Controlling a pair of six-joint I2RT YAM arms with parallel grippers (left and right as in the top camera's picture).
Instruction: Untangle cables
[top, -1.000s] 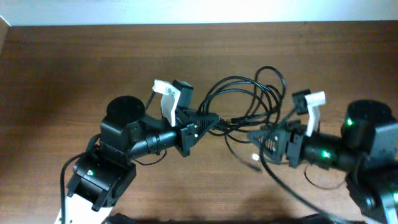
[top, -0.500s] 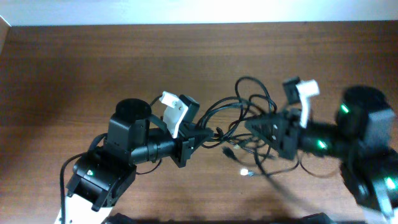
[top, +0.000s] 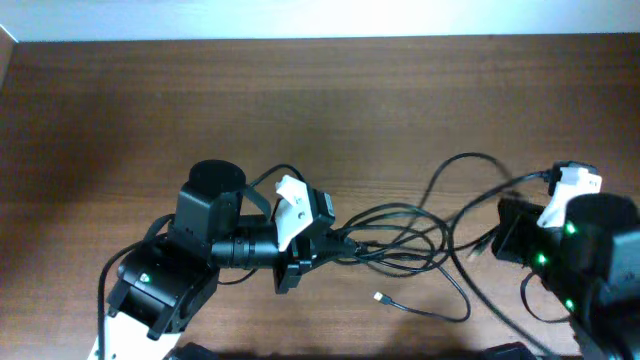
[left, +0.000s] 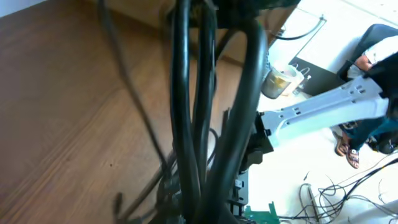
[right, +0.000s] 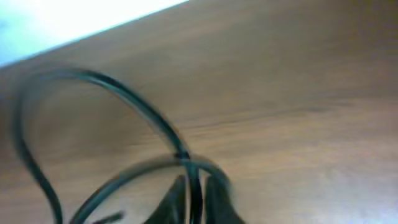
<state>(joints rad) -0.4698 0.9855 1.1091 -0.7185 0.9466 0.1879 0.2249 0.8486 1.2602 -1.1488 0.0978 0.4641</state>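
The cables are stretched out over the brown desk between my two arms, in a loose tangle. My left jaws are closed tight on a bunch of them. In my left wrist view they run thick and black right past the camera. My right jaws pinch one thin cord between the tips. A big loop curves up beside that arm. One small plug end hangs loose over the desk below the tangle.

soft overhead light, blurred wrist views
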